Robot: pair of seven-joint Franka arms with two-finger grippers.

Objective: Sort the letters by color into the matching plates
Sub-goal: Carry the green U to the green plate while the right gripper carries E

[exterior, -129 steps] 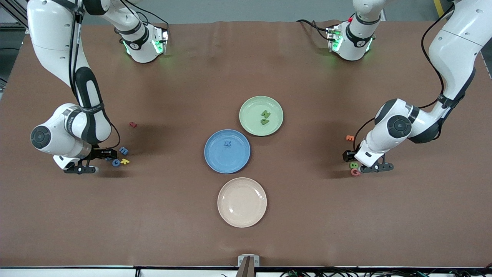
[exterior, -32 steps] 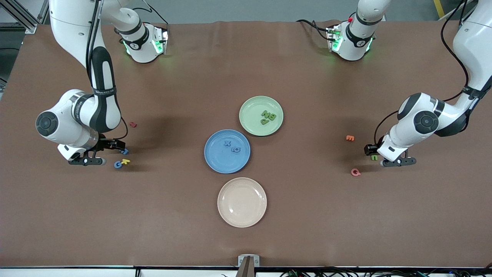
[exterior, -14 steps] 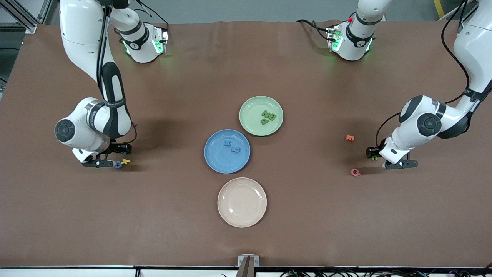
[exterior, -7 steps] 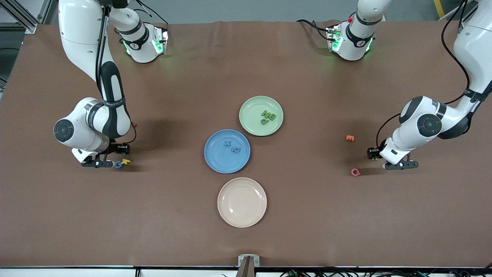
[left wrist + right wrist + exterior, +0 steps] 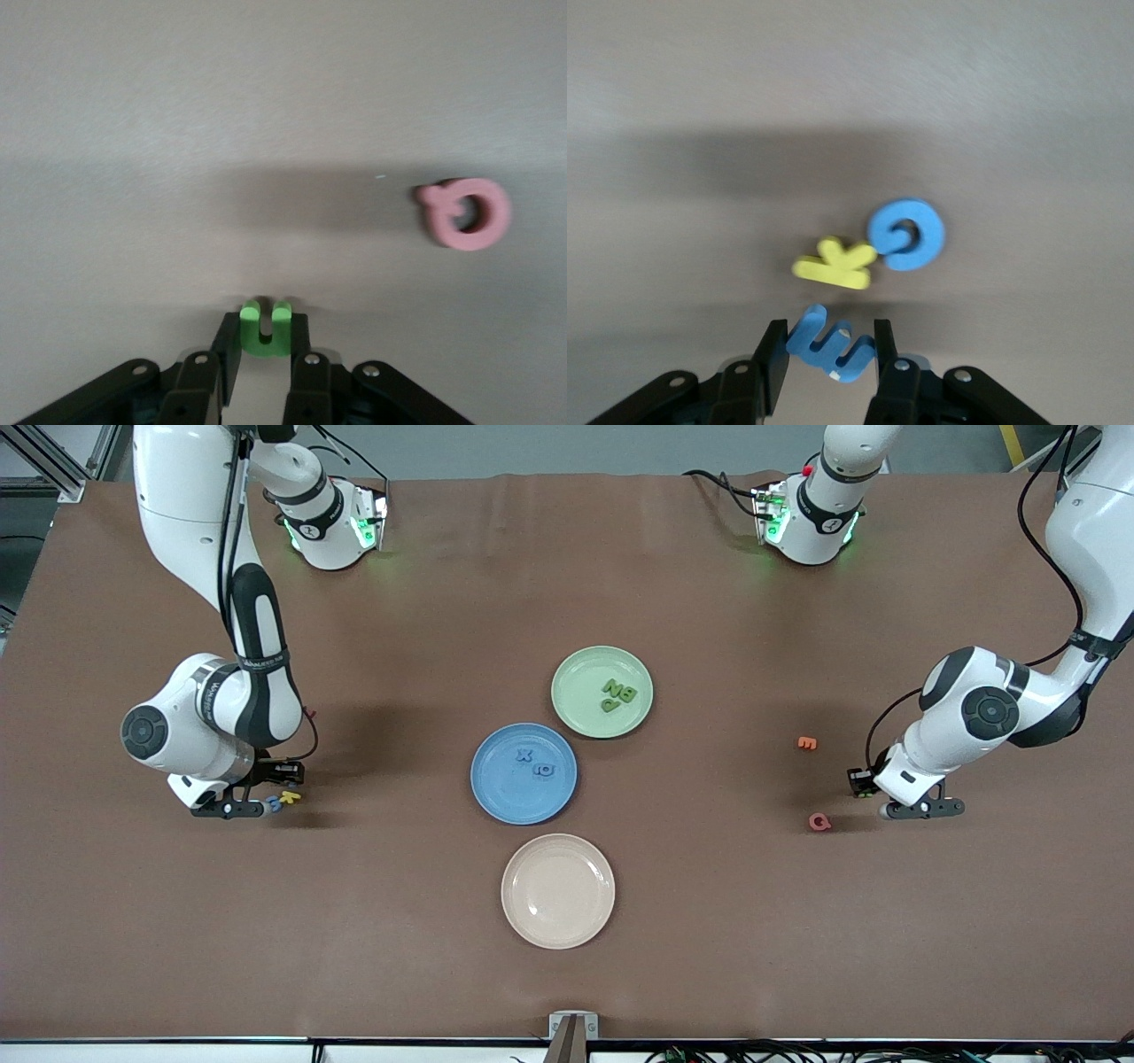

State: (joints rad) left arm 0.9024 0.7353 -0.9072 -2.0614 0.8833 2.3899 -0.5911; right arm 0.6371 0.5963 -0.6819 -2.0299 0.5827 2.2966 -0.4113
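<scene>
The bench (image 5: 567,974) carries the blue plate (image 5: 496,797) and the green plate (image 5: 576,669) near its middle, close together; two blue letters (image 5: 534,763) and three green letters (image 5: 617,693) already lie in them. The left gripper (image 5: 262,359), low at the left arm's end of the bench, has its jaws pinching a green letter (image 5: 265,328) by its outer edges. The right gripper (image 5: 830,354), low at the right arm's end, pinches a blue letter (image 5: 830,348) the same way, beside a second blue letter (image 5: 907,234) and a yellow letter (image 5: 835,264). Both forearms are bent down, wrists close to the surface. I judge the foam letters are very light, soft and easy to squeeze, so a gentle grip across the thin body is best.
</scene>
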